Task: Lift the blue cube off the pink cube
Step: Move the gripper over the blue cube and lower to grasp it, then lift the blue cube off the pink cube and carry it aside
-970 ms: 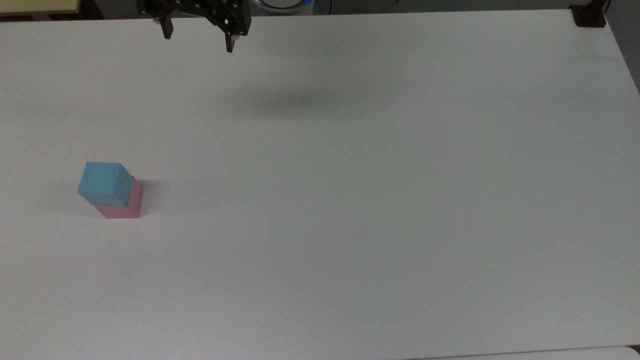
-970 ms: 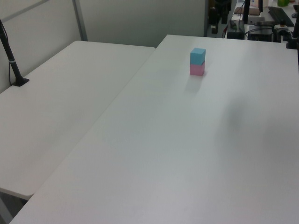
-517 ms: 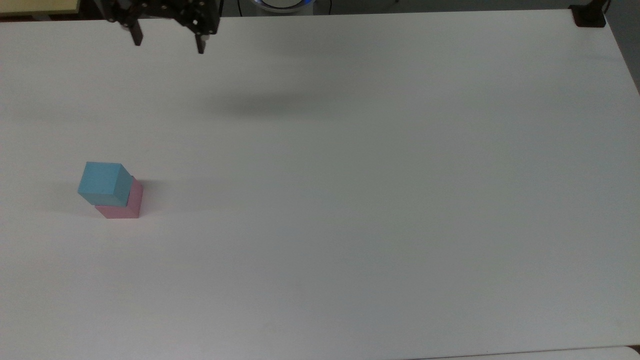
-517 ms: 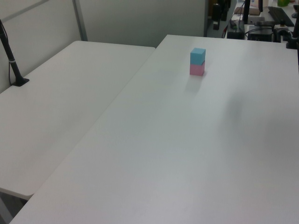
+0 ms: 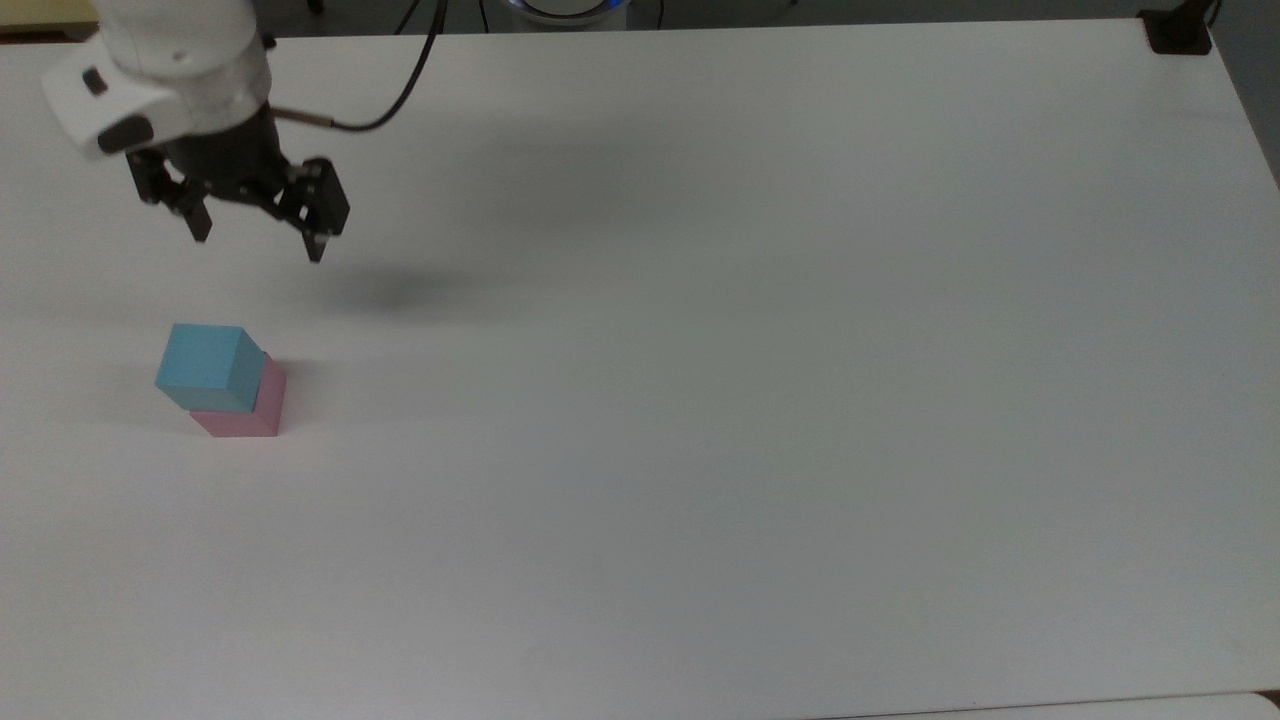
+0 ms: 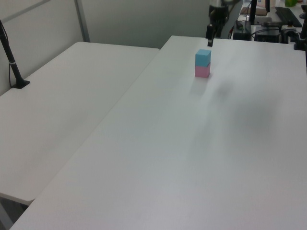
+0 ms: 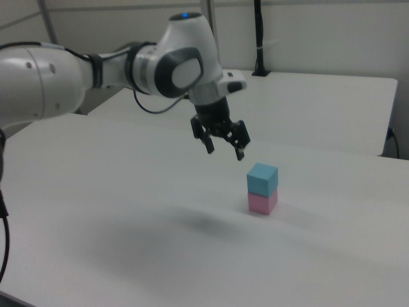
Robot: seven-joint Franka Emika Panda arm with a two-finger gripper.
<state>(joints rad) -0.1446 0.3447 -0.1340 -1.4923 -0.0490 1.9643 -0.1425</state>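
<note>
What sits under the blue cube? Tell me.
The pink cube sits directly under the blue cube, on the white table. The pink cube's top face is covered.

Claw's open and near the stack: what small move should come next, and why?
Probably shift the claw over the blue cube and lower it around that cube. In the right view the claw hangs open above and beside the blue cube, which sits on the pink cube, untouched.
</note>
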